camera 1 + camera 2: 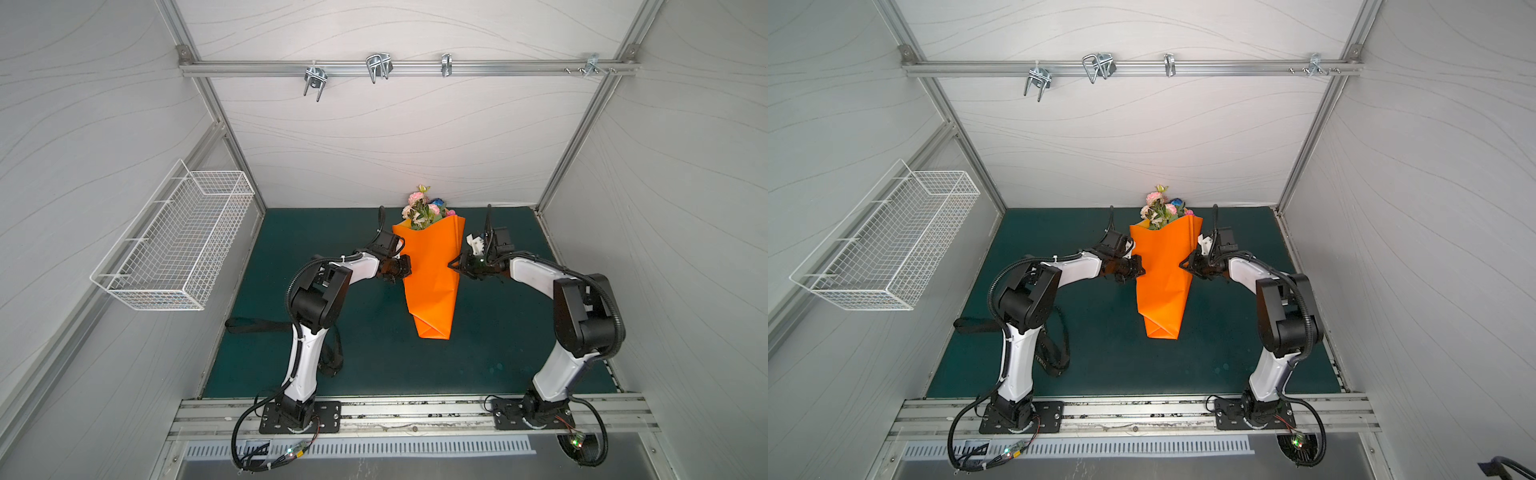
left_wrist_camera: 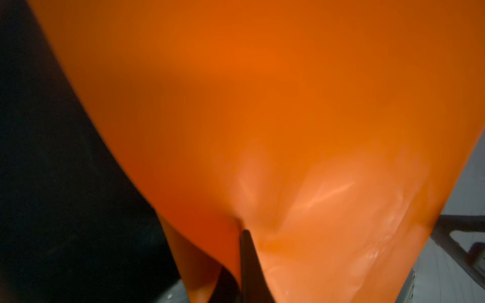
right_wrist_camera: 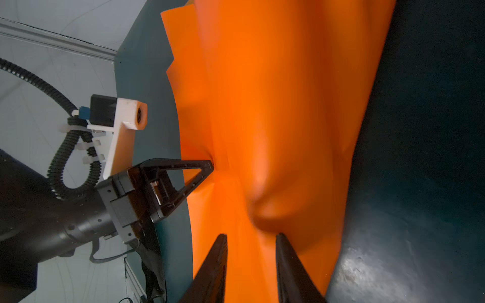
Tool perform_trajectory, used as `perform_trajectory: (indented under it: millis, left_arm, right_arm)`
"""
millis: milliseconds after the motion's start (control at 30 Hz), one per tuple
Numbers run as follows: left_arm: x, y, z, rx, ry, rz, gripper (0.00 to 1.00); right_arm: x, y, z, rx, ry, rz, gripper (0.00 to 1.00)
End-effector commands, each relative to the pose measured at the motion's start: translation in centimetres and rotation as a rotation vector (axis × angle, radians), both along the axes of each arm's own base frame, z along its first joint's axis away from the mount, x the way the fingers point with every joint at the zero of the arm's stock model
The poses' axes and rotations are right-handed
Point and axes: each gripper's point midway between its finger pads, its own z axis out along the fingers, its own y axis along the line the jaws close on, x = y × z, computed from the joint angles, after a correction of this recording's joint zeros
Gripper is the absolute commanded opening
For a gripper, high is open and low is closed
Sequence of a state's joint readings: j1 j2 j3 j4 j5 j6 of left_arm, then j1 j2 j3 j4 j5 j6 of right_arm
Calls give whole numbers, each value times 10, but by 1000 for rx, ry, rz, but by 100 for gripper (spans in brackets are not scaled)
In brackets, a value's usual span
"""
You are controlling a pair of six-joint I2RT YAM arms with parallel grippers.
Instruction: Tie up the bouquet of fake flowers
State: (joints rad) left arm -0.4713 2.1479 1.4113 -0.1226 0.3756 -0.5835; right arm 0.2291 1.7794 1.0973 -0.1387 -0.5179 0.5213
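Observation:
The bouquet of fake flowers lies on the mat, rolled in an orange wrapping paper cone. Only the pink, cream and blue blooms show, at the cone's far end. My left gripper is shut on the paper's left edge, and the pinch also shows in the right wrist view. The paper fills the left wrist view. My right gripper is at the cone's right edge. Its jaws stand apart with a fold of paper between them.
A black ribbon with white lettering lies on the green mat by the left arm's base. A white wire basket hangs on the left wall. Metal hooks sit on the rear rail.

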Motion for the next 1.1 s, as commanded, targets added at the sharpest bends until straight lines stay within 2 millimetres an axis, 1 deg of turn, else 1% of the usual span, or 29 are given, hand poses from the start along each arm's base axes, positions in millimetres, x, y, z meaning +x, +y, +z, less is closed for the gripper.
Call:
perform_trajectory:
  millis: [0,133,267,433,500,533,633,733,833,933,1067]
  left_arm:
    - [7,3,5,12,-36,5,0]
    - [6,4,4,13,-32,8,0]
    - [5,3,3,12,-28,4,0]
    - [4,4,1,19,-22,4,0]
    - [2,4,-1,20,-19,1,0]
    - [2,4,0,19,-20,-1,0]
    - [2,3,1,16,-22,-8,0]
    - [2,2,4,8,-26,-11,0]
    - [3,0,9,-5,-36,-18,0]
    - [3,0,12,-8,-40,-17,0]
    - [5,-1,14,-10,-43,-15,0]
  right_arm:
    - [9,9,-2,49,2,13,33]
    - [20,8,-16,29,11,1,33]
    - [33,0,-30,4,19,-27,33]
    - [60,-19,-30,1,-19,-82,35]
    - [72,-30,-25,11,-38,-110,35]
    - [78,-35,-18,29,-56,-123,35]
    - [90,-50,8,72,-114,-160,36]
    - [95,-61,31,77,-177,-179,38]
    - [94,-63,43,72,-204,-178,38]
    - [88,-60,44,84,-191,-175,38]
    - [78,-42,39,118,-179,-137,38]
